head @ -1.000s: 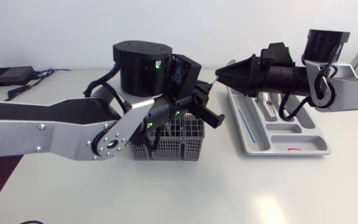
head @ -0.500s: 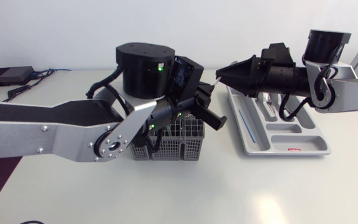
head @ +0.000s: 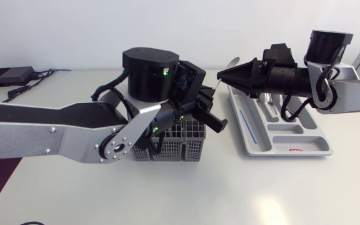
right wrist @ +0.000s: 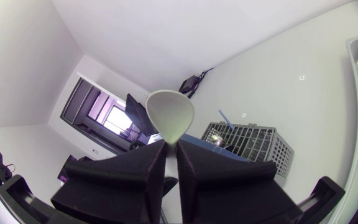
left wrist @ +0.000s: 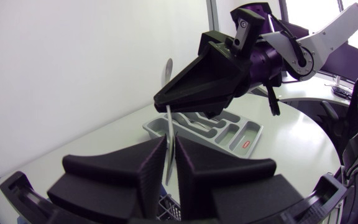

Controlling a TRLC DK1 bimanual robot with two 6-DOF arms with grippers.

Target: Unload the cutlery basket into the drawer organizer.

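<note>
Left arm (head: pixel 55 128) over basket (head: pixel 186 136); right arm (head: pixel 349 94) over organizer (head: pixel 292 142) rear.

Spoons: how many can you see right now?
1. The spoon is held in the air, with the left end effector slightly open around it and the right end effector shut on it. More may be hidden in the basket under the left arm.

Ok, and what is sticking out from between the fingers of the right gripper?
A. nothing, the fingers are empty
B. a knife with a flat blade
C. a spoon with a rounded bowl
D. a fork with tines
C: in the right wrist view the pale rounded bowl of a spoon stands out ahead of the right gripper, its neck running down between the two fingers.
</note>
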